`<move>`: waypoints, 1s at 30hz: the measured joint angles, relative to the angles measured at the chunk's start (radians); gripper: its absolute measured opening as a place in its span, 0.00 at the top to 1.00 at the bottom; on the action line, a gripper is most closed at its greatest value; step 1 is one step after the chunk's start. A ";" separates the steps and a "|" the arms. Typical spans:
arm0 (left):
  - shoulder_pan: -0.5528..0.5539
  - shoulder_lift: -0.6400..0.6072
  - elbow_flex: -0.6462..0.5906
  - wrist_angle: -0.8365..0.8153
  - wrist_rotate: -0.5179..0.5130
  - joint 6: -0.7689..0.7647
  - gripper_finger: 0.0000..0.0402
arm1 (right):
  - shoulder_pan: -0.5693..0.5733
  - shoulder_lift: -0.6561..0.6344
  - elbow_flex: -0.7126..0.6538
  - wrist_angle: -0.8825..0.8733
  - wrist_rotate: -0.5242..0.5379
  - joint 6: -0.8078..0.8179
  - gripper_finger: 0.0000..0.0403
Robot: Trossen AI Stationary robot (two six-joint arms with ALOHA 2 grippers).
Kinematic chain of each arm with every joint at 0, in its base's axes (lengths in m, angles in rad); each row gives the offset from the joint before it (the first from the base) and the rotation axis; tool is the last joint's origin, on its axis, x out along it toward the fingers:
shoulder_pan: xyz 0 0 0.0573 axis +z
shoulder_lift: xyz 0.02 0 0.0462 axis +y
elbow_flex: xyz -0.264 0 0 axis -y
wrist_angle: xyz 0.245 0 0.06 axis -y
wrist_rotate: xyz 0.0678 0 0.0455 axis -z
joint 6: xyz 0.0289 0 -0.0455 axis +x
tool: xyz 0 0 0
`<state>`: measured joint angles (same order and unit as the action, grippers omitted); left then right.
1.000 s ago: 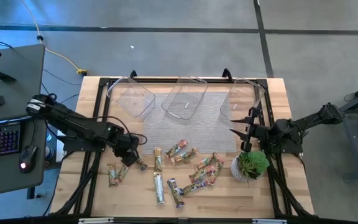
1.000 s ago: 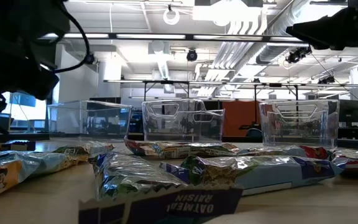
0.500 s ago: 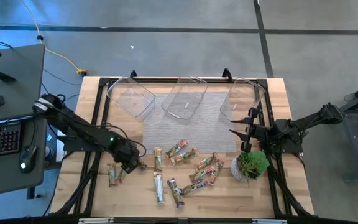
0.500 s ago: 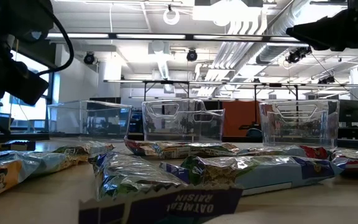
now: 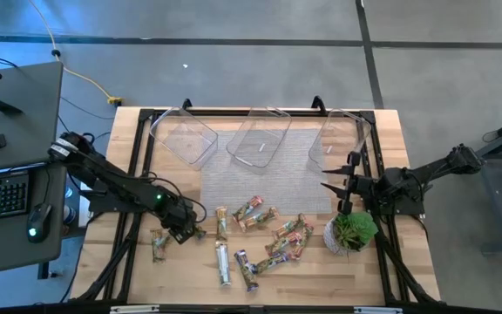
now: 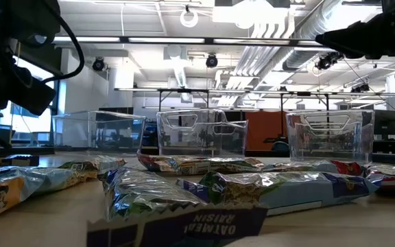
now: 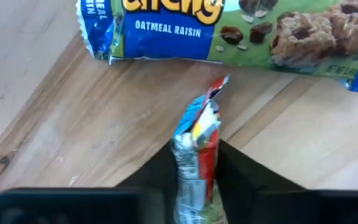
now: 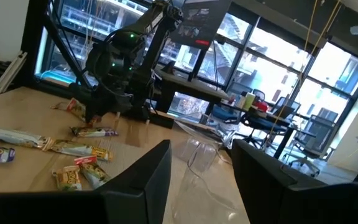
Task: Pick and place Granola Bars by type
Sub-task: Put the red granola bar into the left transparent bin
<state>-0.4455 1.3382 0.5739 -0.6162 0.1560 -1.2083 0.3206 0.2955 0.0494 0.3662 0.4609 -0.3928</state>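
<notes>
The left gripper [image 7: 194, 180] pinches a red-wrapped granola bar [image 7: 194, 149] end-on between its fingers – low over the bench's [image 5: 138, 262] left side, bins [image 5: 260, 139] beyond – while the right gripper [image 5: 338, 187] waits spread open

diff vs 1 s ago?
The left gripper lowered a little and now pinches a red-wrapped granola bar between its fingers. The right gripper, the other bars, the three clear bins and the plant are unchanged.

Three bins [image 5: 255, 139] sit in a row along the desk's [image 5: 360, 275] far edge. Granola bars [image 5: 268, 234] are scattered in front, potted plant [image 5: 352, 232] off to their right.
</notes>
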 joint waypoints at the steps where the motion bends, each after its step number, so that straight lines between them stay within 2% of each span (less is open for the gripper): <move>1: 0.000 -0.001 0.000 0.003 0.002 0.000 0.87 | 0.000 0.000 0.000 -0.007 0.000 0.008 0.62; 3: 0.000 -0.008 0.000 0.010 0.009 0.001 0.93 | 0.000 0.000 0.000 -0.025 0.000 0.019 0.62; 6: 0.000 -0.028 0.000 0.041 0.020 0.003 0.95 | 0.000 0.000 0.000 -0.033 0.000 0.019 0.62; 12: 0.001 -0.117 0.100 0.002 0.050 0.063 0.87 | 0.000 0.000 0.000 -0.032 0.000 0.019 0.62; 15: 0.017 -0.157 0.196 -0.162 -0.058 0.129 0.87 | 0.000 0.000 0.000 -0.028 0.001 0.019 0.62; 18: 0.073 -0.182 0.309 -0.383 -0.258 0.187 0.89 | 0.000 0.000 0.000 -0.026 0.002 0.019 0.62; 21: 0.166 -0.186 0.414 -0.559 -0.513 0.287 0.91 | 0.000 0.000 0.000 -0.026 0.002 0.019 0.62; 24: 0.307 -0.186 0.492 -0.588 -0.689 0.450 0.91 | 0.000 0.000 0.000 -0.025 0.003 0.026 0.62; 27: 0.496 -0.186 0.534 -0.511 -0.717 0.661 0.88 | 0.000 0.000 0.000 -0.024 0.003 0.026 0.62; 30: 0.702 -0.182 0.529 -0.362 -0.614 0.885 0.86 | 0.000 0.000 0.000 -0.008 0.003 0.027 0.62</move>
<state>0.2567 1.1562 1.1032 -0.9777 -0.4578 -0.3232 0.3206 0.2951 0.0497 0.3581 0.4641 -0.3657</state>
